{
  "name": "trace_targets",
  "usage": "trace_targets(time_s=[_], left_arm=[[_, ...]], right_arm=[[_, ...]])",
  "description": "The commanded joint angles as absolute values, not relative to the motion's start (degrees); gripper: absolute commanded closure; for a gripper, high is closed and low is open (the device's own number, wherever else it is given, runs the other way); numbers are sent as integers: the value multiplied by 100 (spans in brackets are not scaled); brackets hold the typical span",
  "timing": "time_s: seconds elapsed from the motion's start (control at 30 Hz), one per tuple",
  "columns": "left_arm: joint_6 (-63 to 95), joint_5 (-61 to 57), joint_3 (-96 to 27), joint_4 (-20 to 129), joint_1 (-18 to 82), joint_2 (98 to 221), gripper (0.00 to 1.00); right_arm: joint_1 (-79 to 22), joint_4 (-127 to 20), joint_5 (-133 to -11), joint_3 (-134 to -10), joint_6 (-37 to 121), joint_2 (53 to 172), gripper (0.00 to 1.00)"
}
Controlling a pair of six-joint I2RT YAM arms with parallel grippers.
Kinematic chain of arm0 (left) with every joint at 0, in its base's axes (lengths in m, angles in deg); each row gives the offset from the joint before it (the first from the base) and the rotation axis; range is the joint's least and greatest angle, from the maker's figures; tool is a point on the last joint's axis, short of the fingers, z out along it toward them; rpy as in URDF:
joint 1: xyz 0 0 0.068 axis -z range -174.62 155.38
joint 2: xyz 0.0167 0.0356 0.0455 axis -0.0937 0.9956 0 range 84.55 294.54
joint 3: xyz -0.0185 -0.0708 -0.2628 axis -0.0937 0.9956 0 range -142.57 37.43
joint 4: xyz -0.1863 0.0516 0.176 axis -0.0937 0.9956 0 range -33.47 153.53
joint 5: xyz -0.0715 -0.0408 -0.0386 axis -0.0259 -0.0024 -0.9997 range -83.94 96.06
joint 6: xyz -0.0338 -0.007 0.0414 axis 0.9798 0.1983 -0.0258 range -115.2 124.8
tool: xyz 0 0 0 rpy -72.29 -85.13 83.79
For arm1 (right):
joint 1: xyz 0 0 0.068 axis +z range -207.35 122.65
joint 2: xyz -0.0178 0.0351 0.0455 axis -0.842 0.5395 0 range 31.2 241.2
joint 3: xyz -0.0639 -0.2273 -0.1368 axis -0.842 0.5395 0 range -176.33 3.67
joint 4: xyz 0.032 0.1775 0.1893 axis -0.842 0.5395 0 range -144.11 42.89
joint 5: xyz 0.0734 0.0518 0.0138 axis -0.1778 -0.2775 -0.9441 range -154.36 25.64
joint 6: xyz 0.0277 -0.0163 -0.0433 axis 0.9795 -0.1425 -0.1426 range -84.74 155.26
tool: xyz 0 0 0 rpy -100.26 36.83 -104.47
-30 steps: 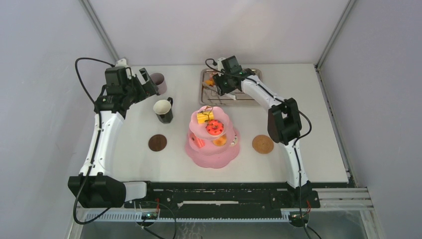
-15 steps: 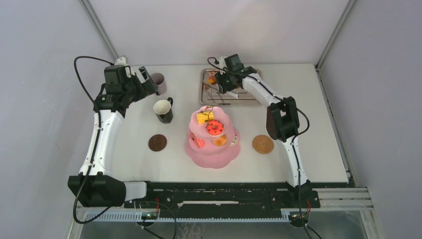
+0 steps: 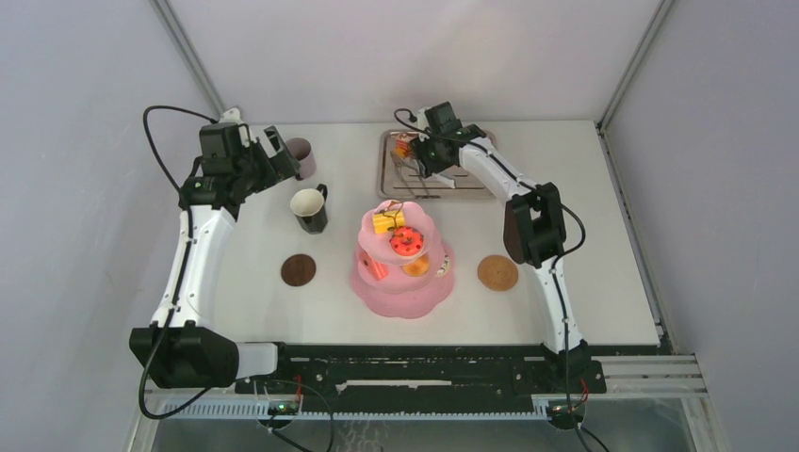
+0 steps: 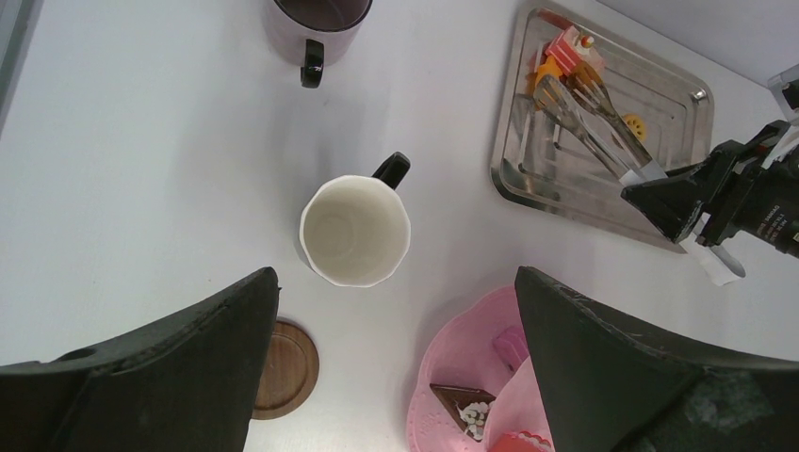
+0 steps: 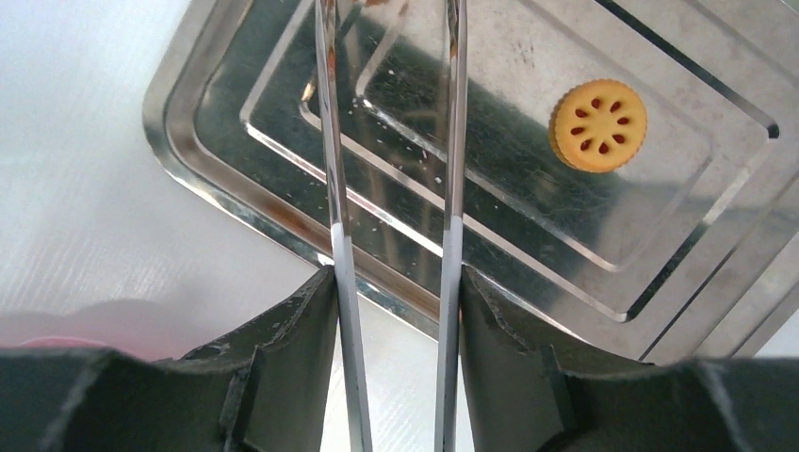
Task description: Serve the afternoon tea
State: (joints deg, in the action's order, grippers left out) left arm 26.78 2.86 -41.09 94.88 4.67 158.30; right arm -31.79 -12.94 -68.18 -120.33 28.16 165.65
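Observation:
The pink three-tier stand (image 3: 377, 292) holds a yellow cake (image 3: 386, 222) and a red doughnut (image 3: 408, 241); a chocolate slice (image 4: 462, 405) lies on its bottom tier. My right gripper (image 5: 391, 282) is shut on a pair of metal tongs (image 5: 454, 141). The tongs reach over the steel tray (image 5: 236, 160), their tips near a pink cake (image 4: 568, 45). A yellow cookie (image 5: 598, 124) lies on the tray. My left gripper (image 4: 396, 282) hangs open and empty above the black mug (image 4: 355, 231). The mauve mug (image 4: 316, 24) stands beyond it.
Two round brown coasters (image 3: 299, 270) (image 3: 497, 273) lie left and right of the stand. The steel tray (image 3: 476, 188) sits at the back of the table, under the right arm. Walls close the table on three sides.
The right arm has shifted slightly toward the far edge over the tray, tongs still in its grip. The left arm has barely moved.

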Motion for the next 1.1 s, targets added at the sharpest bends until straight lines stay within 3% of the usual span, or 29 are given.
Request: trace_targets(time_s=[0.0,0.43,1.07], left_arm=[[2568,276,-4491,9415,476,15798,0],[2595,264,-4436,9410,485,15713,0],[2554,319,-4398,9432,480,15689,0]], right_arm=[[-3282,-1482,-6596,-11735,2973,16085,46],[-3078,-1699,-6801,-11440,3039,15968,45],[-2975,-1488,-6366,-12355,3101,16672,48]])
